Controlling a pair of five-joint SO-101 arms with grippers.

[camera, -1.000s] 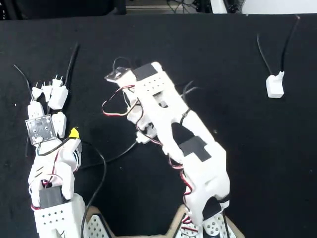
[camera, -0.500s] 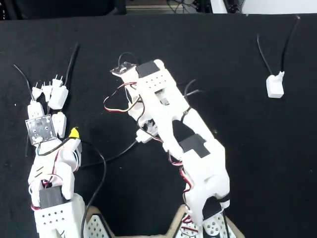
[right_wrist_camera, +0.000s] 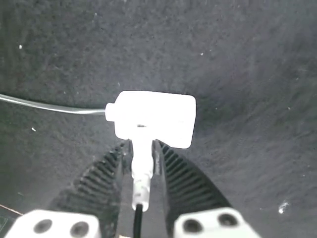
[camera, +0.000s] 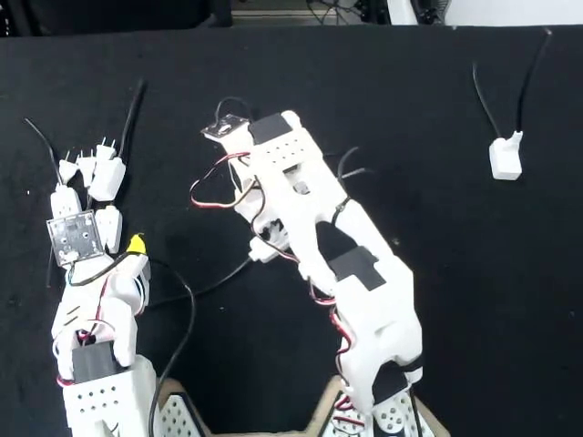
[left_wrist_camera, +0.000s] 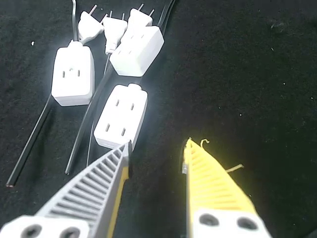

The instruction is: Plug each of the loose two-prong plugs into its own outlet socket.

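The black table carries the whole job. The right arm stretches over its middle and the left arm sits at the near left. Under the right arm, the right gripper is closed tight on the body of a plug. The front of the plug meets a white socket block with no prongs showing, and its dark cord trails back between the fingers. By the look of it this plug is seated or very nearly so, and that pairing counts as done once it is let go. The rest lies at the far left. The left gripper holds nothing and has its fingers spread apart, just near of a double outlet. A single outlet is to the left of the double outlet, and a third block lies farther off. At the far edge of that cluster are three loose plugs with their prongs bare; one of them touches the third block's far end. An outlet with a plug already in it rests well apart at the far right. My judgement is that two plugs are in and three remain to be picked up, turned and pushed home.
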